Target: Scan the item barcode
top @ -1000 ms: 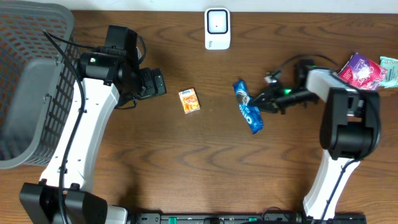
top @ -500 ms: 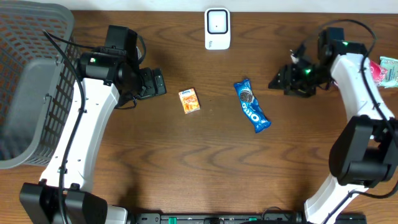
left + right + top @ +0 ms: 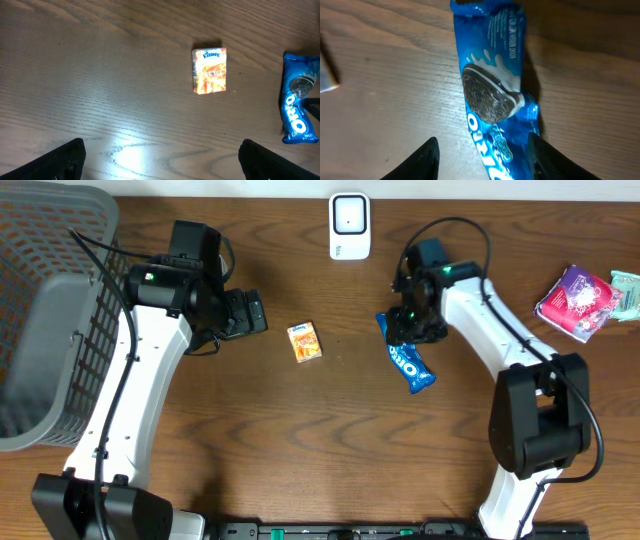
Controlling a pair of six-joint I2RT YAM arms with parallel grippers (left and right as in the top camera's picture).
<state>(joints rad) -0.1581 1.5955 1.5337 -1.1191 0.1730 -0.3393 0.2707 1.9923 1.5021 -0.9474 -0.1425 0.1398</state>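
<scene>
This is looking like a shop checkout set-up. A white barcode scanner (image 3: 349, 225) is sitting at the top centre of a wood-grain tabletop (image 3: 330, 440), and a grey mesh shopping basket (image 3: 60, 240) is standing at the left edge. Packaged goods are lying around: an Oreo packet (image 3: 418, 372) and a Kleenex pack (image 3: 305, 341) mid-frame, a purple packet (image 3: 578, 288) at upper right.

Dark brown wavy grain is carried across the brown wooden table (image 3: 330, 440). The glossy blue plastic biscuit packet (image 3: 492, 85) is printed with white lettering, a white splash and a black-brown round biscuit. The small orange rectangular tissue pack (image 3: 210, 71) is topped by a white band with blue lettering. A grid of holes is shown by the grey plastic mesh basket (image 3: 45, 330). The white boxy scanner (image 3: 349, 225) is marked with a dark-framed pale window. The crinkled purple foil packet (image 3: 578, 301) is patterned with pink, and a pale teal wrapper (image 3: 627, 284) is seen beside it.
</scene>
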